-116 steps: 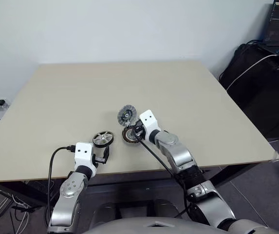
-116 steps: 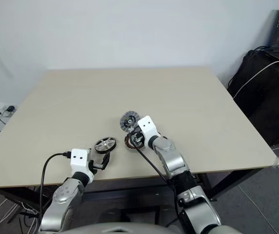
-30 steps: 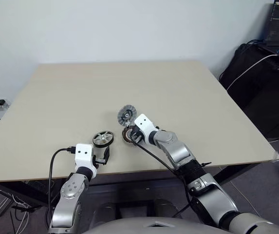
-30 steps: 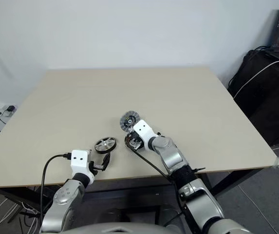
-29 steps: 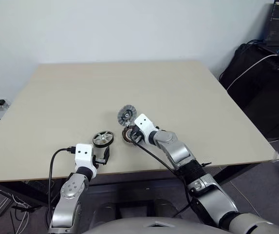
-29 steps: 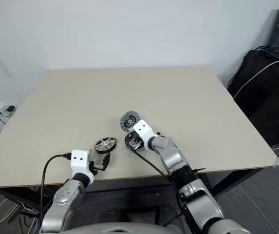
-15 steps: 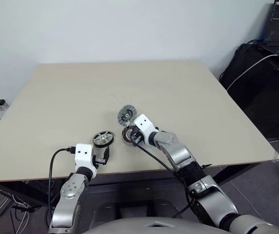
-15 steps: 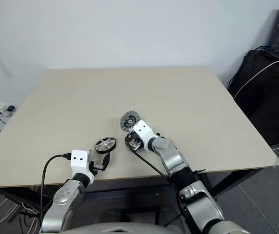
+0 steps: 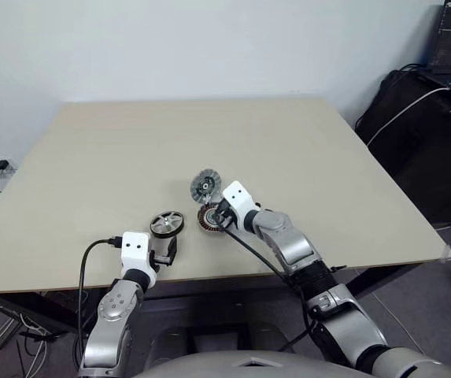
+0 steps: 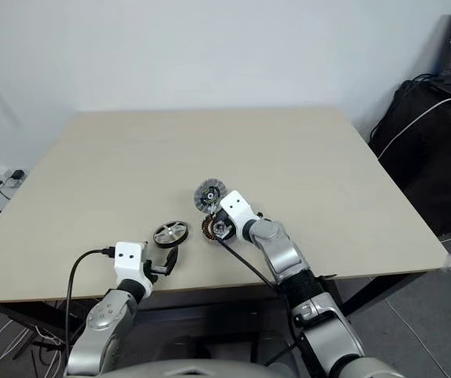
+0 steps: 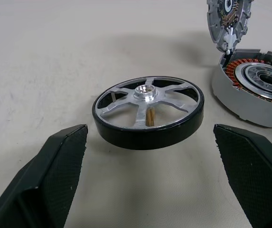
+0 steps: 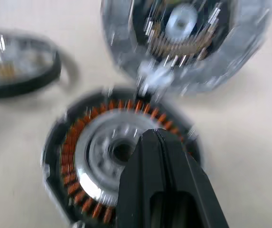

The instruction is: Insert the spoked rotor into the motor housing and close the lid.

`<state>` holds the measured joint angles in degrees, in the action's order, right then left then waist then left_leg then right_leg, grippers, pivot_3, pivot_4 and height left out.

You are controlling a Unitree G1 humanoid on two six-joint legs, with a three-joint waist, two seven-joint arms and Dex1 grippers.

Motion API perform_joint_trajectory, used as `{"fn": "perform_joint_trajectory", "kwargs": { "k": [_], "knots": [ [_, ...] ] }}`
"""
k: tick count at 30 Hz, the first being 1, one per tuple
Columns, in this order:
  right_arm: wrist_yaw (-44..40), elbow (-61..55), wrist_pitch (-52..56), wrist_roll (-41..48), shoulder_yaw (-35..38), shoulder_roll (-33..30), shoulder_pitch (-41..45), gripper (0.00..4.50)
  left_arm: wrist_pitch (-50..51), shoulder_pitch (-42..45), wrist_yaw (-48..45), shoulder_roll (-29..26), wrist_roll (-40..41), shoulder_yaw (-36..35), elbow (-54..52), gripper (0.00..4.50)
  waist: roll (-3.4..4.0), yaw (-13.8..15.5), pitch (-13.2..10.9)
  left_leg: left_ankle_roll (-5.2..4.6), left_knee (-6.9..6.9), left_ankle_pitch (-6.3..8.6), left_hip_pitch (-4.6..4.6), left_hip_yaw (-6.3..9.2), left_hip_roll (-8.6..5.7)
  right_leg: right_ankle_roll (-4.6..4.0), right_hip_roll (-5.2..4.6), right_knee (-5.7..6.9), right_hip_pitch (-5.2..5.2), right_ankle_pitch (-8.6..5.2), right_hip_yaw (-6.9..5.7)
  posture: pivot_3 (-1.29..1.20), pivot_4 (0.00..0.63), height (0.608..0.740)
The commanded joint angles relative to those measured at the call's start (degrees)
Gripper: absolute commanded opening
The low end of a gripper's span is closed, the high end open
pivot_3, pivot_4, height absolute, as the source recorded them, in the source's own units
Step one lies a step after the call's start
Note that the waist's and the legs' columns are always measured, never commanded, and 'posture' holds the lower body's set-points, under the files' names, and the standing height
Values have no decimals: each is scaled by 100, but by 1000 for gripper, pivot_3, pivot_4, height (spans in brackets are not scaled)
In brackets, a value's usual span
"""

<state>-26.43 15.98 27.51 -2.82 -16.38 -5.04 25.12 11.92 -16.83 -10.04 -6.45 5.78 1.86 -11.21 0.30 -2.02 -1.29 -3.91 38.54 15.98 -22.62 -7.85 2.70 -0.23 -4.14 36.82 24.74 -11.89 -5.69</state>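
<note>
From where I stand the spoked rotor (image 11: 148, 111) lies flat on the table (image 9: 115, 150), out in the open, with the left end effector (image 11: 150, 180) spread wide just short of it, one black finger to either side and touching nothing. At about three o'clock from the rotor sits the motor housing (image 9: 209, 218), its copper windings facing up, and the lid (image 9: 205, 186) stands tilted up at the housing's twelve o'clock edge, apparently joined to it there. The right end effector (image 12: 160, 156) has its fingers pressed together, empty, hovering just over the housing's centre. The rotor looks like solid metal: stiff, fairly weighty for its size, and its smooth dark rim is probably slippery against hard fingers. I would pinch it across the outer rim, at nine and three o'clock, rather than by the thin silver spokes or the small hub. It will not crush, but a skewed grip could let it tip or slide on the smooth table.
</note>
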Motion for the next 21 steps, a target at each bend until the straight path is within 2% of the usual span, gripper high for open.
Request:
{"fn": "perform_joint_trajectory", "kwargs": {
  "k": [1, 9, 21],
  "knots": [
    [-123, -613, -205, 298, 170, 76, -84, 17, -73, 44, 15, 265, 427, -233, -145, 4500, 0, -1, -1, 0, 0, 0, 0, 0, 0, 0, 0, 0, 0, 0, 0, 0, 0, 740],
    [-184, -1509, 64, 557, 276, -149, -507, 17, 99, 346, 269, 992, 1460, -957, -66, 4500, -31, 34, -21, -4, 3, 1, 0, 5, -1, 1, -2, -3, -3, 0, -4, 0, 0, 740],
    [-4, -2305, 421, 712, 454, -439, -954, 17, 1538, 1749, 1213, 1077, 2125, -1674, 654, 4500, -54, 61, -35, -6, 8, -1, -19, 9, -5, 7, 21, -3, -17, 3, -11, 0, 0, 740]
  ]
}}
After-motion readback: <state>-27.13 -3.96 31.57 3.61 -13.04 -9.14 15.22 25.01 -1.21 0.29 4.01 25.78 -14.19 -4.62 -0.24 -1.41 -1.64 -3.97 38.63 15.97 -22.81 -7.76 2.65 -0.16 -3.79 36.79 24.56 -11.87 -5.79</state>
